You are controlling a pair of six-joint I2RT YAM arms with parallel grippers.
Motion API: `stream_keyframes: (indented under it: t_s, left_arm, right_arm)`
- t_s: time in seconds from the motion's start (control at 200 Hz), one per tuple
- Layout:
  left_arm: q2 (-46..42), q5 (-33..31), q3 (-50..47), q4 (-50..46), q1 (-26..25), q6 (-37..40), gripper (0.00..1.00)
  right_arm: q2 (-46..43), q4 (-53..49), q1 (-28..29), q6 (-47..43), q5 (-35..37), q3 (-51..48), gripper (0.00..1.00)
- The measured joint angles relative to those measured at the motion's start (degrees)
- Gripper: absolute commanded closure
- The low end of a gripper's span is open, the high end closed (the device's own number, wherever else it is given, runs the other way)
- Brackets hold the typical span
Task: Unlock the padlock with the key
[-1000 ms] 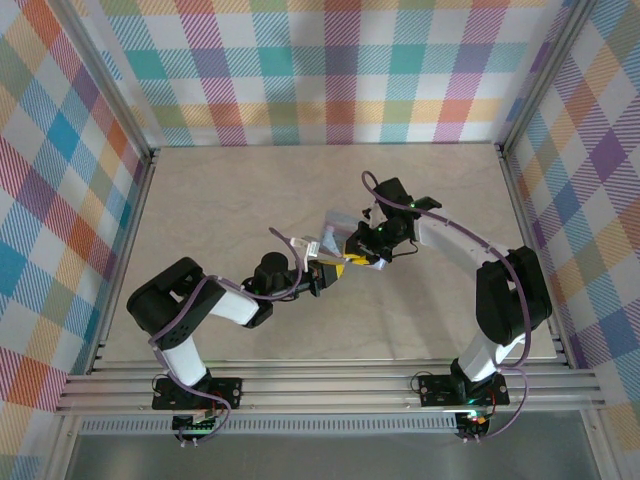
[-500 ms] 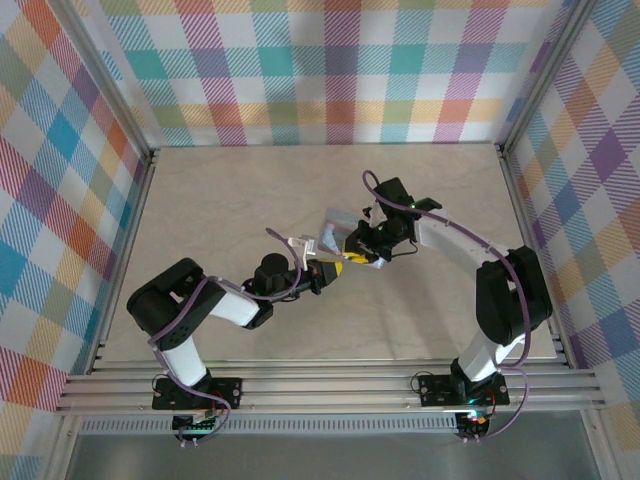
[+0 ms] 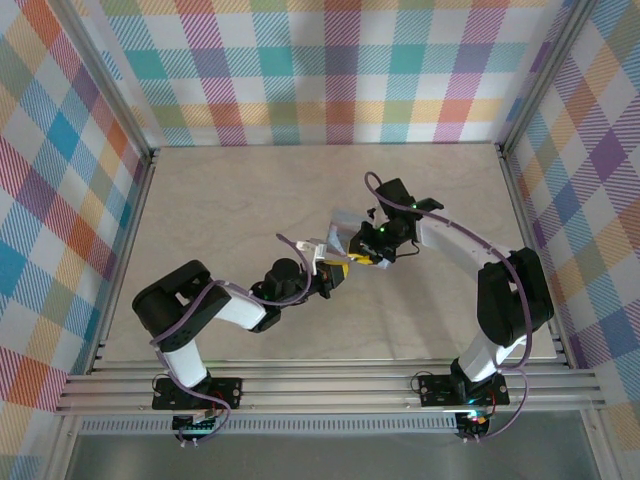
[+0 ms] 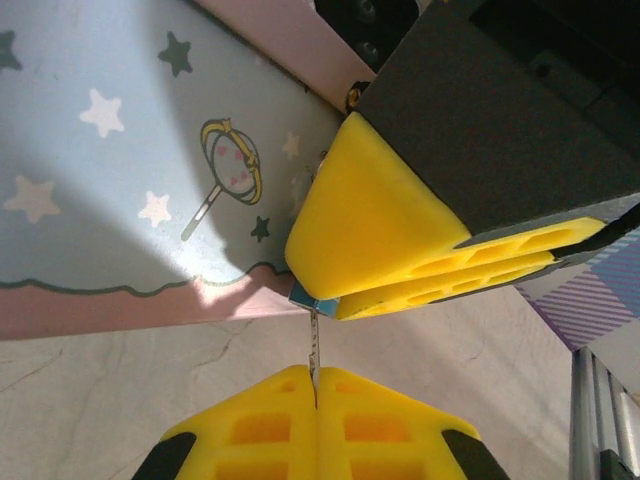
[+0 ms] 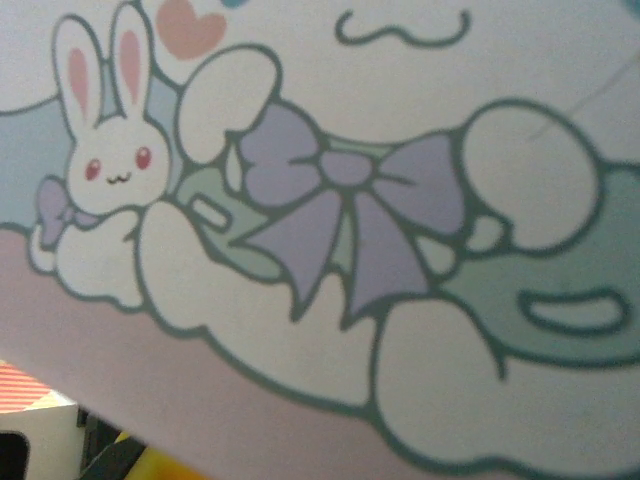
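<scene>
Tightly, left jaws grip key (image 4: 314,345), touching padlock (image 4: 300,296)

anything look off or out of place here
Nothing spilled or broken. One oddity: the padlock is nearly buried between the yellow pads of the right hand, only a blue corner showing, where the thin key pinched in the left hand reaches it. The tin lies close behind.
</scene>
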Motion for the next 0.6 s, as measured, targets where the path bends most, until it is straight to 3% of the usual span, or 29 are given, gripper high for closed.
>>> stream_keyframes:
  t_s: [0.28,0.6]
  left_arm:
    - [3.87,3.06,0.81,4.04,1.49,-4.07,1.00]
    - [3.96,15.04,2.45,3.50,7.30,-10.56,1.00]
  right_arm:
    - [0.00,2.40,-0.74,2.25,-0.61,-1.57,1.00]
    - [-1.75,7.10,-1.07,1.09,-1.84,-4.35,1.00]
